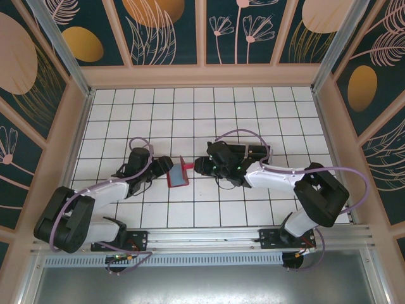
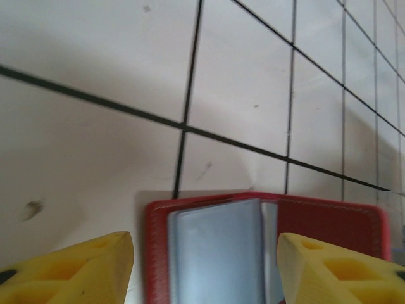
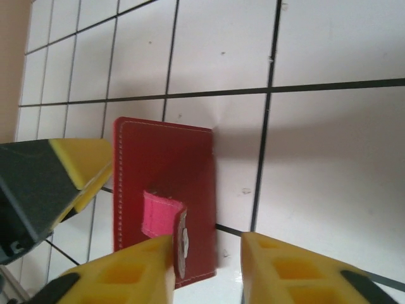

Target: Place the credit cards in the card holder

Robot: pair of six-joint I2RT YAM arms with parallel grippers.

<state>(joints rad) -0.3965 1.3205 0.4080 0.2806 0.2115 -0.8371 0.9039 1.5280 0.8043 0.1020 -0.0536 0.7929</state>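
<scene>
We saw the card holder (image 1: 179, 174) between the left gripper (image 2: 204, 253) and right gripper (image 3: 207, 247), both with jaws apart, its long axis running near-to-far, grey inside facing left.

A bench (image 1: 209, 107) of white square tiles with thin black grid lines, boxed in by a pale wooden surround. Behind it stand dark teal wall panels (image 1: 164, 31) painted with pale leaves, flowers and orange ovals. A silver metal rail (image 1: 209, 237) runs along the near edge. One tile bears a small brown smudge (image 2: 31, 208).
</scene>
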